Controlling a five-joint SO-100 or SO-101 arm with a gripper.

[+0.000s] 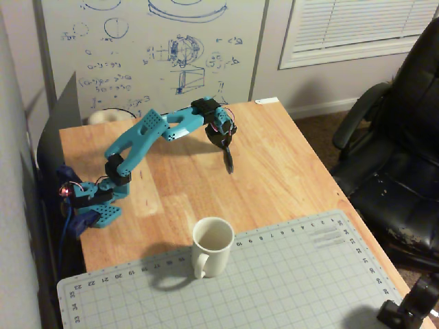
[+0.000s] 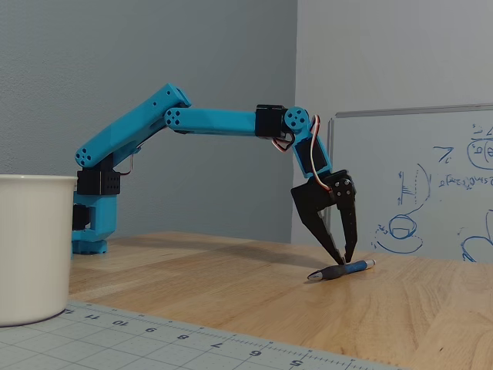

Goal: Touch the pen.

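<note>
The pen (image 2: 341, 269) lay flat on the wooden tabletop (image 2: 231, 285), well beyond the white mug (image 2: 31, 245) and the cutting mat (image 1: 274, 281). The gripper (image 2: 343, 258) pointed down over it, jaws narrowly parted, tips at the barrel near its middle. In the high fixed view the pen (image 1: 229, 163) appeared only as a dark sliver.

teal arm (image 2: 208, 119), black gripper (image 2: 343, 258), blue-and-black pen (image 2: 342, 269), white mug (image 1: 212, 245), light wood tabletop (image 1: 274, 157), grey-green gridded mat (image 1: 288, 281).
</note>
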